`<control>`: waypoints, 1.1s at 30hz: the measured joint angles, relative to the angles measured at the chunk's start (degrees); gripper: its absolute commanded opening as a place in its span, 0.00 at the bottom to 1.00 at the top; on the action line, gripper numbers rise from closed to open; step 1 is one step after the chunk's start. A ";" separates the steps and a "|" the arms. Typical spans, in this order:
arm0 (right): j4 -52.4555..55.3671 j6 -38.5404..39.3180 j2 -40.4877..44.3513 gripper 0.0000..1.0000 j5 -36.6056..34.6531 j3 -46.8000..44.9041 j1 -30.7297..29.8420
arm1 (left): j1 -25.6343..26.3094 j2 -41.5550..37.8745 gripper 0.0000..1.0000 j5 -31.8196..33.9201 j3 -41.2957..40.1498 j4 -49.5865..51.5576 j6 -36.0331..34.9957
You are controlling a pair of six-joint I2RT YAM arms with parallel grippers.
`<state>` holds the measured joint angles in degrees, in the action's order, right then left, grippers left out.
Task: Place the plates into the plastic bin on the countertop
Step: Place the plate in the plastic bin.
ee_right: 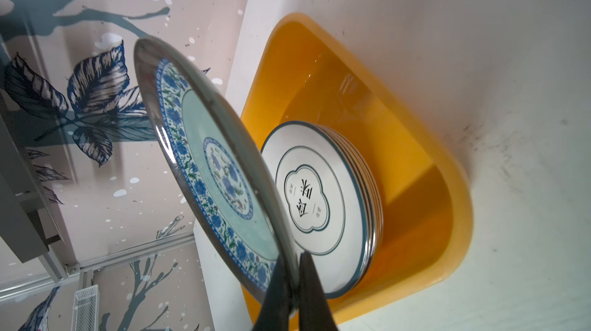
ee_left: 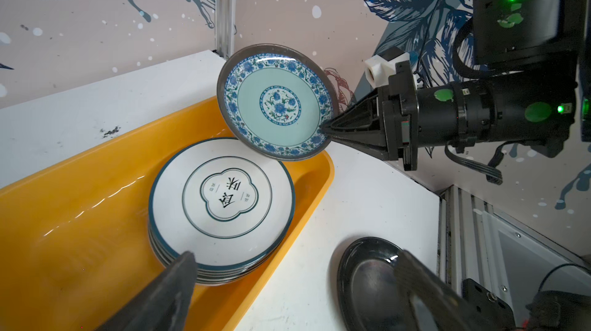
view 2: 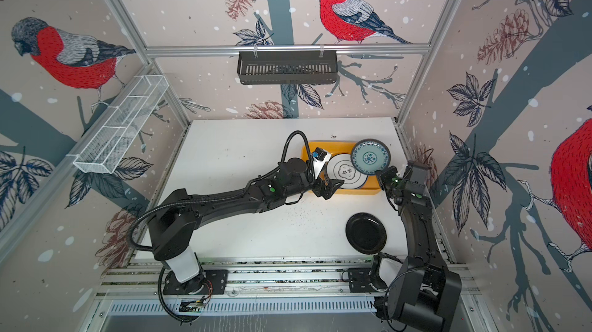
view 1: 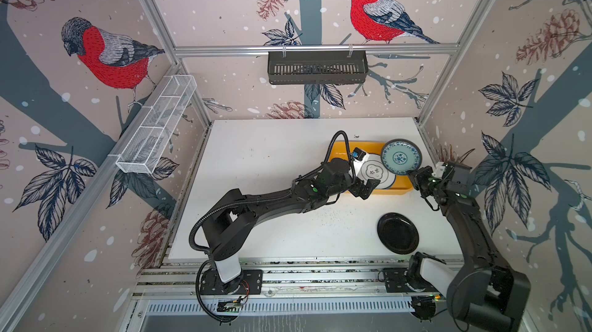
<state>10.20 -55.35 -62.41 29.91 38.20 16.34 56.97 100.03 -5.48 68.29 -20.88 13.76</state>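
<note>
Since the blue plate [view 1: 401,156] must land flat on the stack [view 1: 374,174], the right gripper [view 1: 412,173] pinches its rim, tilted over the bin [view 1: 340,151], while the left gripper [view 1: 365,188] hangs spread, empty.

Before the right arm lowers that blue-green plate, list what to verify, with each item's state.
1. Grip, right jaws shut on the rim of the blue-green plate: ok.
2. Held plate level: not ok, tilted.
3. Held plate over the stack in the yellow bin: not ok, mostly over the bin's end.
4. The left jaws open, empty: ok.
5. The left jaws clear of the stack: ok.
6. The black plate binned: not ok, on the countertop.
</note>
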 measured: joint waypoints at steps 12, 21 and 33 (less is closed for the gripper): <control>-0.96 -1.44 -5.97 0.07 -2.38 0.13 -9.09 | -2.89 -3.69 0.96 2.75 -5.66 -2.86 3.39; -2.36 -1.22 -11.37 0.07 -2.89 -0.07 -10.80 | -3.17 -3.80 0.96 3.80 -6.08 -2.84 3.85; -3.87 -0.02 -15.67 0.08 -2.93 -0.26 -11.78 | -3.34 -3.26 0.96 4.00 -6.05 -2.80 4.00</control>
<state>6.33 -55.37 -78.08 26.98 37.93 4.56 53.63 96.77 -1.48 62.24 -23.68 17.76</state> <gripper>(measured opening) 0.079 0.963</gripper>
